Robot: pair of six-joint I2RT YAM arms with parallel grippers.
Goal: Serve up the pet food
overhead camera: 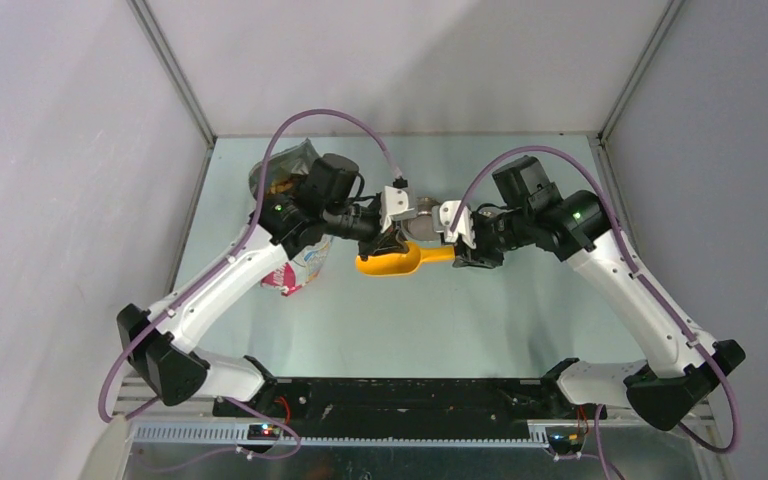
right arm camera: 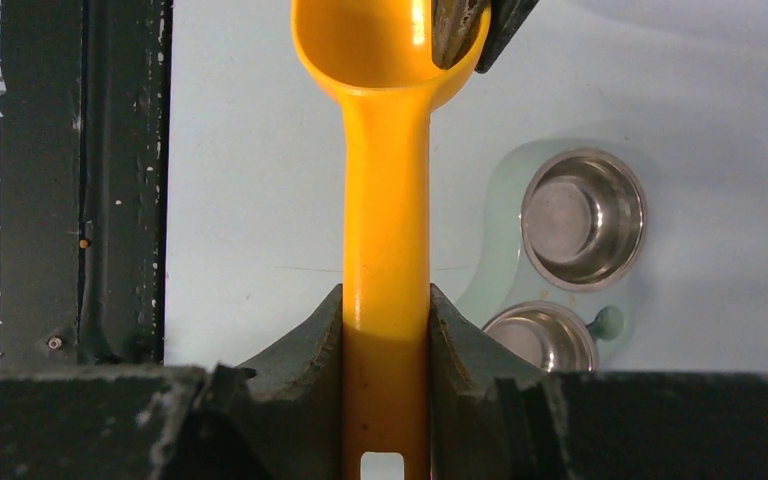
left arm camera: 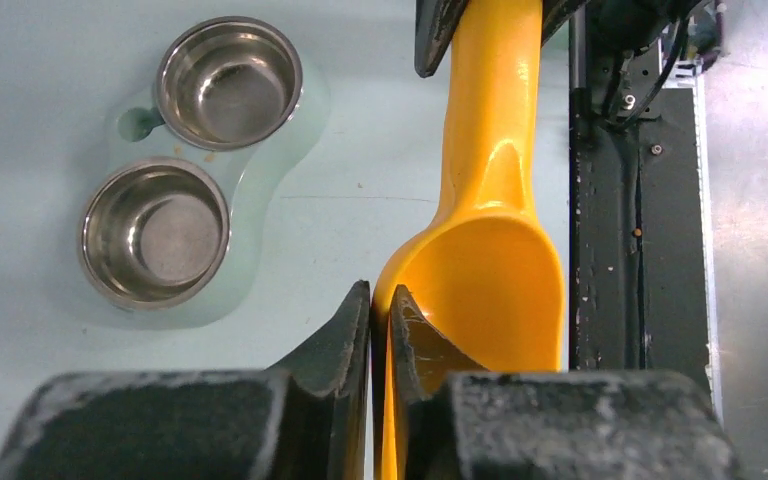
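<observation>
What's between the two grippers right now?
The yellow scoop spans them in the top view: right gripper holds its handle, left gripper pinches its bowl rim.

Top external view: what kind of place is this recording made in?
Probably a lab test booth, not a home: blank grey panels wall in a table, two robot arms are bolted to its edge, with steel pet bowls as props.

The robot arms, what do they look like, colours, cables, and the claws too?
Both the left arm and right arm have white links with bulky black joints, a small green light near each wrist, and a purple cable looping along. The left claw and right claw have dark, scuffed, wedge-shaped fingers.
</observation>
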